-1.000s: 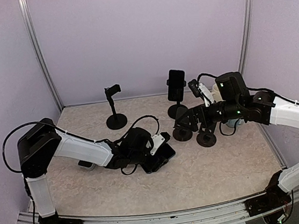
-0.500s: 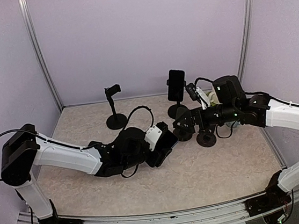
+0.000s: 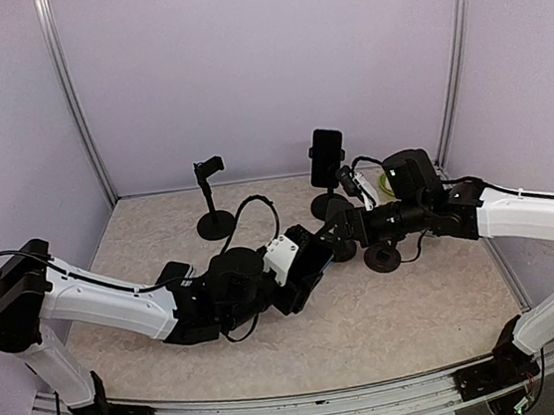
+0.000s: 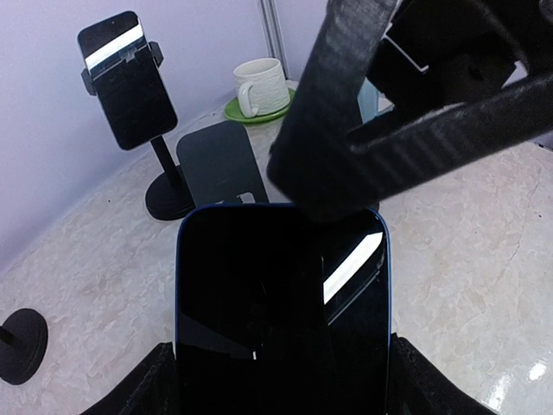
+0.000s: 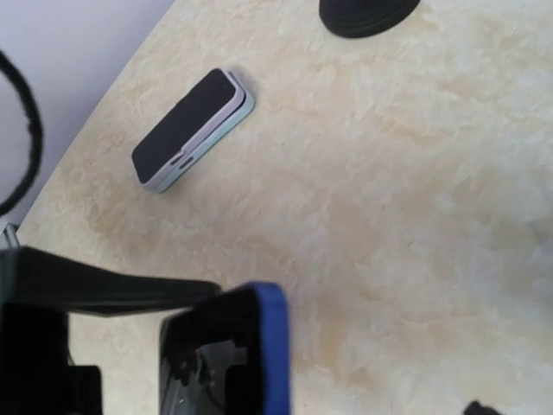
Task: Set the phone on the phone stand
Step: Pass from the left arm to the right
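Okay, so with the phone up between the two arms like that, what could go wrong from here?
The left pincer grips the phone while the right pincer stands open at its top edge; if the left lets go before the right closes, the phone could drop onto the table. The right arm also sits close to a black round base, so it might knock that over.

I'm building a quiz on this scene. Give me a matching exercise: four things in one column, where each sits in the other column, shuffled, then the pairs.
1. blue-edged phone
2. white mug
3. pale-edged phone
4. rear phone

A. flat on the table
B. clamped on a stand
C. held by the left gripper
D. on a green saucer

Pairs: 1-C, 2-D, 3-A, 4-B
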Tool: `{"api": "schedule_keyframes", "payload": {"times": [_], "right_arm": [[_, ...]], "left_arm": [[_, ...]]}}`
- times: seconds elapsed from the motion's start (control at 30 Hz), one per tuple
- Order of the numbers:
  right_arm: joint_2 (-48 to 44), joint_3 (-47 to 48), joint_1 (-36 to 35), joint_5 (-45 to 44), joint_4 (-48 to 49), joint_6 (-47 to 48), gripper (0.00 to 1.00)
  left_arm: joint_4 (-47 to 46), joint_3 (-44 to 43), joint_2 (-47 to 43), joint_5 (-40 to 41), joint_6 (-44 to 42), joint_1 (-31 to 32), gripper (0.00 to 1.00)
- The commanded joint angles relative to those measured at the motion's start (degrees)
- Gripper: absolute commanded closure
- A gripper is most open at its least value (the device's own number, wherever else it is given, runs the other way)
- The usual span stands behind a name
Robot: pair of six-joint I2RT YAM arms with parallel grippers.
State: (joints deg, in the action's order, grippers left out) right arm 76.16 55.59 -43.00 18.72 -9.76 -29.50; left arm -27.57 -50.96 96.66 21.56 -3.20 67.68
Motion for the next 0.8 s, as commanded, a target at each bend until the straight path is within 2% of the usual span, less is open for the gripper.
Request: {"api": "schedule_keyframes", "payload": {"times": [0.0, 0.4, 0.77], "right_arm": [[1.7, -0.7, 0.1, 3.3, 3.2, -2.3, 0.07], [7.1, -1.6, -2.4, 10.2, 10.1, -6.0, 0.15], [9.1, -0.7, -4.4, 12.0, 13.4, -7.2, 0.22]], "left_arm": [[-5.7, 0.3, -3.2, 3.0, 0.0, 1.0, 0.41], [-6.6, -1.4, -2.5, 5.2, -0.7, 2.3, 0.41], [-4.9, -3.8, 0.5, 6.6, -1.1, 3.0, 0.40]]}}
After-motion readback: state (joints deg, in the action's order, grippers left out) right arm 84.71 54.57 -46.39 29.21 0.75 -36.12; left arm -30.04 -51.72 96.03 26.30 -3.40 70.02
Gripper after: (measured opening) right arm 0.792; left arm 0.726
